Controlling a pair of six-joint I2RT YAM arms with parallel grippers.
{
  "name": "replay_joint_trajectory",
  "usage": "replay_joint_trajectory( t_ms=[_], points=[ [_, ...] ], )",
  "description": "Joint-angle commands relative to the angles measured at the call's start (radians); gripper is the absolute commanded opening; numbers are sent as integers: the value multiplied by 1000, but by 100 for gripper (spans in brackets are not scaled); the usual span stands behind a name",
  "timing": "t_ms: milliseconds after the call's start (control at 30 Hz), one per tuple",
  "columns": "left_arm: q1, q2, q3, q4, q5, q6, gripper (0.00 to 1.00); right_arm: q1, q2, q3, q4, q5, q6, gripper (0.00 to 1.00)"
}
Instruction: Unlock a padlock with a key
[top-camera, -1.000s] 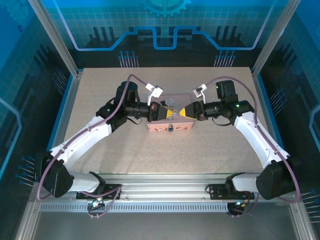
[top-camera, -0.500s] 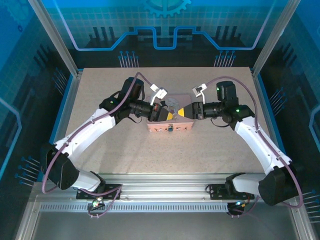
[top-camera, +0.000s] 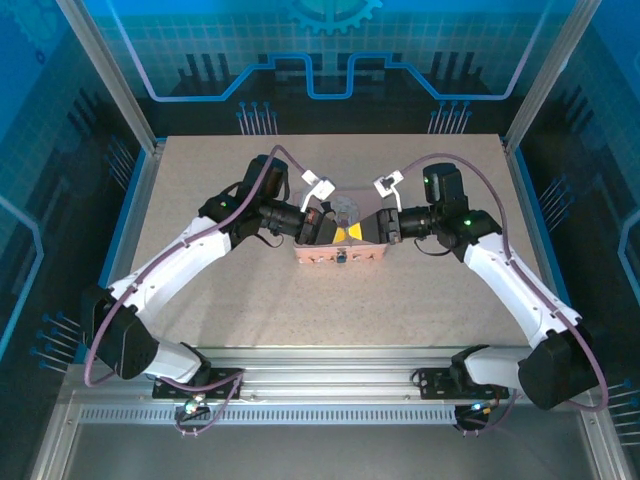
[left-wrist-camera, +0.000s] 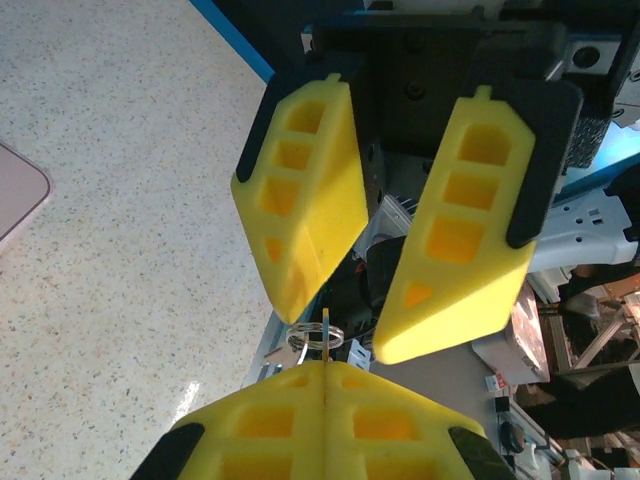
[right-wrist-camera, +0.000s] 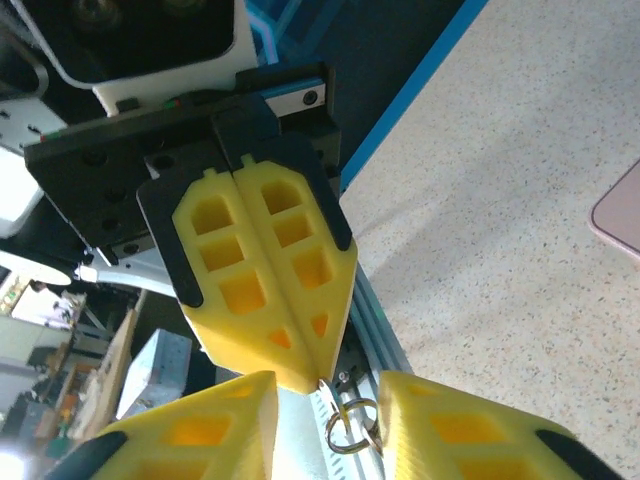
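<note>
Padlock (top-camera: 341, 258) shows as a tiny bluish speck on the near face of the pink box (top-camera: 312, 255) in the middle of the worktop (top-camera: 420, 300). Over the box the left end effector (left-wrist-camera: 325, 368) is clamped tight on a thin key (left-wrist-camera: 326, 345), its ring (left-wrist-camera: 314, 336) poking out; the right end effector (right-wrist-camera: 328, 388) faces it, fingers narrowly parted either side of that ring

Robotics lab test cell, fenced in for arm trials.
A speckled tabletop (top-camera: 330, 300) is enclosed by aluminium frame posts (top-camera: 110, 75) at its corners and by blue translucent panels (top-camera: 330, 60) printed with gear and circuit graphics behind it. Two white robot arms (top-camera: 175, 268) are bolted to a slotted aluminium rail (top-camera: 330, 365) along its near edge. Blurred bench clutter (left-wrist-camera: 560, 330) lies beyond its side.
</note>
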Motion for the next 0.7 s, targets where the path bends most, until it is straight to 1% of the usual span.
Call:
replay_joint_trajectory(
  t_ms=[0, 67, 133, 267, 367, 433, 467, 500, 533, 667],
  points=[
    [-2, -10, 17, 10, 37, 10, 0, 15, 7, 31, -22, -37, -35, 27],
    [-2, -9, 15, 11, 40, 11, 0, 14, 9, 33, -29, -41, -43, 23],
    [-1, -12, 14, 9, 40, 14, 0, 15, 11, 38, -43, -44, -57, 14],
    [-1, -16, 15, 6, 34, 19, 0, 16, 10, 42, -72, -48, -85, 2],
    [2, -16, 16, 10, 27, 15, 0, 16, 4, 40, -78, -36, -95, 0],
    [11, -18, 10, 25, 9, -5, 1, 16, -6, 37, -84, 5, -98, 0],
    [17, -20, 3, 40, -1, -22, 11, 16, -13, 34, -83, 23, -100, 0],
    [27, -27, -10, 64, -23, -51, 24, 17, -20, 31, -84, 48, -104, 0],
    [37, -35, -26, 93, -44, -80, 29, 16, -28, 28, -84, 71, -105, 0],
    [67, -71, -78, 162, -122, -181, 61, 21, -66, 20, -102, 199, -137, 0]
  ],
)
